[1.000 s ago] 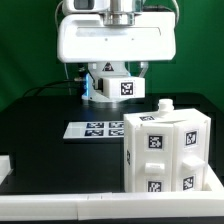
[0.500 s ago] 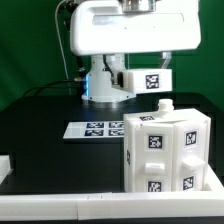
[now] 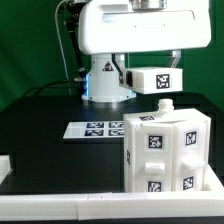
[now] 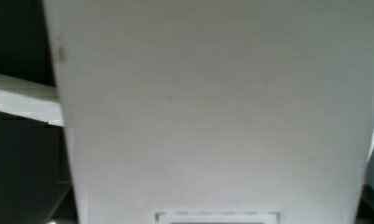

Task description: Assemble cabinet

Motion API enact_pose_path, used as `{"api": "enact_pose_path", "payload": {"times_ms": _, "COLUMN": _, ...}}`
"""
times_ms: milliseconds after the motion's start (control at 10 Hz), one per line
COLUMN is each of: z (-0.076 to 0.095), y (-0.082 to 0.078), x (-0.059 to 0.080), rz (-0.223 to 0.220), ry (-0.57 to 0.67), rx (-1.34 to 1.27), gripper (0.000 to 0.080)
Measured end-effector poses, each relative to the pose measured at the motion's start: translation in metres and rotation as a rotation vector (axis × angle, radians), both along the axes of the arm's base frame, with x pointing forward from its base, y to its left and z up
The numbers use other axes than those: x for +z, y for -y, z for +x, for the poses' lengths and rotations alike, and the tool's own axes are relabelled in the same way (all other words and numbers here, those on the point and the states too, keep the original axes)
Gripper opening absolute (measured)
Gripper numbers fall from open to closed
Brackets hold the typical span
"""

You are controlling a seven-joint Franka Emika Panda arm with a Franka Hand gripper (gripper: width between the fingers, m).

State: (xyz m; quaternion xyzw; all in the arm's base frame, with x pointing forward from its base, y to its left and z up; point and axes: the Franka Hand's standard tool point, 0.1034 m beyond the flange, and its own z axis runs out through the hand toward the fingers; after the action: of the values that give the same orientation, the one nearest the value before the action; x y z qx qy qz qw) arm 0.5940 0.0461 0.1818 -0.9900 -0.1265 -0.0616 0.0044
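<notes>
one tagged panel (image 3: 152, 81), pinched in the claw (image 3: 150, 72), hangs clear of the cabinet's (image 3: 165, 150) top edge.

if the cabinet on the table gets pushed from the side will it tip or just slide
Probably slides rather than tips: the cabinet is a broad box standing flat on the black table. It looks like rigid white plastic panels, so likely stiff and light for its size. Smooth faces may be slippery to grip.

Exterior view's right, foreground: cabinet (image 3: 165, 150), upright on black table (image 3: 40, 130), tags facing camera. Just beside it: marker board (image 3: 95, 128), flat. Above: tagged white panel (image 3: 152, 80), aloft under arm (image 3: 130, 25), apart from cabinet.
</notes>
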Motion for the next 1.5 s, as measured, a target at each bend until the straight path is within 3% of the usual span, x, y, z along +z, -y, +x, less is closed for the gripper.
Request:
{"api": "enact_pose_path", "payload": {"times_ms": 700, "z": 0.023, "y": -0.013, "x": -0.014, "rz": 0.006, "ry": -0.026, "rx": 0.029, "gripper": 0.0546}}
{"api": "enact_pose_path", "payload": {"times_ms": 1100, "z": 0.015, "y": -0.028, "x": -0.018, "rz": 0.014, "ry": -0.010, "rx": -0.025, "gripper": 0.0546}}
{"api": "enact_pose_path", "payload": {"times_ms": 1500, "z": 0.008, "y": -0.028, "x": -0.026, "rz": 0.016, "ry": 0.010, "rx": -0.024, "gripper": 0.0546}}
